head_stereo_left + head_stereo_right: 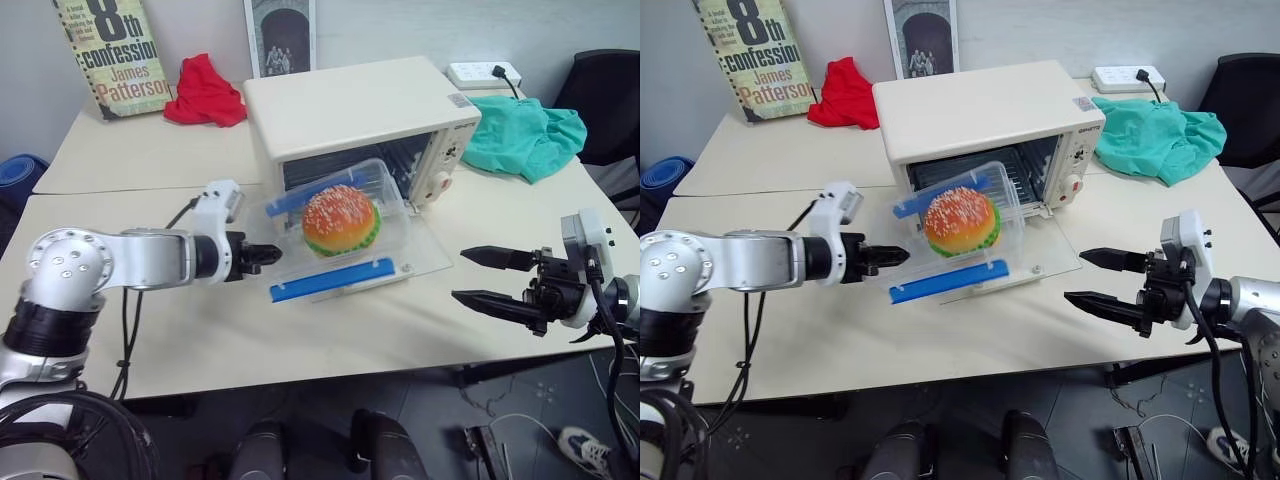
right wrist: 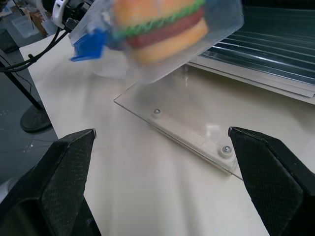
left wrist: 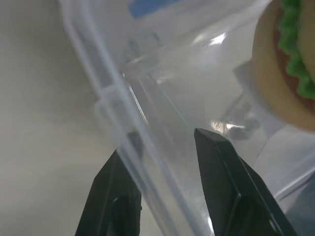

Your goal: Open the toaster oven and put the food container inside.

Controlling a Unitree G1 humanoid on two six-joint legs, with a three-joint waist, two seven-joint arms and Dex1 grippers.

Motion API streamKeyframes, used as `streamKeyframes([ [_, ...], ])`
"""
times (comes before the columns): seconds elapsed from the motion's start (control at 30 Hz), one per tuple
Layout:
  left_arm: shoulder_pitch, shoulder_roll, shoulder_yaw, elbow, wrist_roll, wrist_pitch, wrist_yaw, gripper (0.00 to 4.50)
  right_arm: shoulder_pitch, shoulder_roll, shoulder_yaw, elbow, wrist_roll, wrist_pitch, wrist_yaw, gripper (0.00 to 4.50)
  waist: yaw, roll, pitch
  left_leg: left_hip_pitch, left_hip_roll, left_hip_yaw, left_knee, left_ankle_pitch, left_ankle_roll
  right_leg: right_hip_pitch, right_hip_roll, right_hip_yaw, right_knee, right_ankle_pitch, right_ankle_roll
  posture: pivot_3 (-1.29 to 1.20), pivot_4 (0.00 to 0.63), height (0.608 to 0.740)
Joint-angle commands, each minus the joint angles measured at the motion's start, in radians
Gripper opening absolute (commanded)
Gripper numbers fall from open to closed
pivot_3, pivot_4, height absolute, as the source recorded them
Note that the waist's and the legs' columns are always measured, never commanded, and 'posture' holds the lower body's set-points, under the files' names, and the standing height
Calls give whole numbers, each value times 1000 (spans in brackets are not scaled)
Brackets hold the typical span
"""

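Left hand: two black fingers pinched on the near rim of the shallow clear plastic food container, which it holds lifted and tilted off the surface; the left wrist view shows one finger on each side of the transparent wall. Container contents: toy hamburger with sesame bun and green lettuce edge. Two blue side clips, one on the long edge nearer the hand's side, one on the far edge.

Boxy cream-white toaster oven: just beyond the held container, door open. Glass door lies flat on the surface, directly beneath the container. Wire rack visible inside through the right wrist view.

Right hand: fingers spread wide, holding nothing, hovering above the surface to the side of the open door, pointing toward it.

Beyond the left hand: paperback book leaning on the wall, crumpled red cloth. Beyond the right hand: teal cloth, white power strip.
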Motion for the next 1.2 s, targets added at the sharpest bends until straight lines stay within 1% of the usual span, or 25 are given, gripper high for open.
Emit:
streamKeyframes([
  [0.03,-93,-58,-29,41,4,12,14,1322,4,1,-29,-50,18,-20,-25,4500,15,0,0,0,0,-1,2,0,0,2,0,-1,0,0,0,0,150,740],
  [0.17,-157,-129,-53,118,62,52,9,1322,1,26,5,-80,7,-37,-60,4500,36,0,0,0,-1,-9,9,-2,4,11,1,-4,-4,0,0,0,150,740],
  [0.2,-166,-141,-52,129,69,63,2,1322,0,28,10,-84,7,-39,-65,4500,40,0,0,-1,-1,-10,9,-4,7,11,0,-4,-6,0,0,0,150,740],
  [0.27,-199,-155,-56,125,103,105,-40,1322,12,32,4,-101,13,-41,-77,4500,47,0,0,-2,-2,-10,9,-4,8,12,0,-4,-7,0,0,0,150,740],
  [0.37,-216,-157,-47,112,155,149,-81,1322,30,37,-12,-119,25,-37,-95,4500,41,0,0,-5,-3,-11,10,-3,7,11,0,-3,-9,2,2,0,150,740],
  [0.5,-195,-154,-20,109,169,169,-96,1322,50,42,-18,-133,30,-39,-116,4500,22,0,0,-4,-2,-10,9,-3,6,11,1,-4,-9,2,2,0,150,740],
  [0.57,-199,-178,-10,133,201,162,-88,1322,49,42,-12,-134,31,-41,-123,4500,13,0,0,-4,-2,-10,8,-3,5,11,1,-4,-9,2,2,0,150,740],
  [0.73,-226,-259,13,190,291,172,-84,1322,27,39,3,-124,29,-48,-133,4500,14,0,0,-4,-2,-10,9,-3,5,11,1,-3,-10,2,3,0,150,740],
  [0.8,-232,-301,33,223,307,173,-62,2000,18,36,1,-117,26,-53,-131,4500,14,0,0,-4,-1,-10,9,-3,5,11,1,-3,-10,2,3,0,150,740],
  [0.87,-232,-340,63,248,325,165,-43,2502,17,37,0,-112,17,-62,-134,4500,14,0,0,-3,-1,-10,9,-3,5,11,1,-3,-10,2,3,0,150,740],
  [0.9,-232,-356,79,255,330,167,-38,2834,19,38,-2,-113,16,-64,-136,4500,14,0,0,-3,-1,-10,9,-3,5,11,1,-3,-9,2,3,0,150,740],
  [0.93,-230,-370,94,260,333,170,-28,3185,22,39,-4,-114,18,-65,-138,4500,14,0,0,-3,-1,-10,9,-3,5,11,1,-3,-9,2,3,0,150,740],
  [0.97,-227,-384,108,263,335,172,-13,3363,28,40,-8,-117,21,-65,-139,4500,14,0,0,-3,-1,-10,9,-3,5,11,1,-3,-9,2,3,0,150,740],
  [1.07,-210,-411,154,253,336,174,7,4282,50,41,-21,-127,26,-65,-144,4500,14,0,0,-3,-1,-10,9,-3,5,11,1,-3,-9,2,3,0,150,740],
  [1.1,-203,-411,169,237,340,170,-9,4471,59,40,-26,-131,29,-64,-147,4500,14,0,0,-3,-1,-10,9,-3,5,11,1,-3,-9,2,3,0,150,740],
  [1.2,-183,-403,222,168,336,152,-101,4471,84,36,-51,-137,43,-58,-152,4500,14,0,0,-3,-1,-10,9,-3,5,11,1,-3,-9,2,3,0,150,740],
])
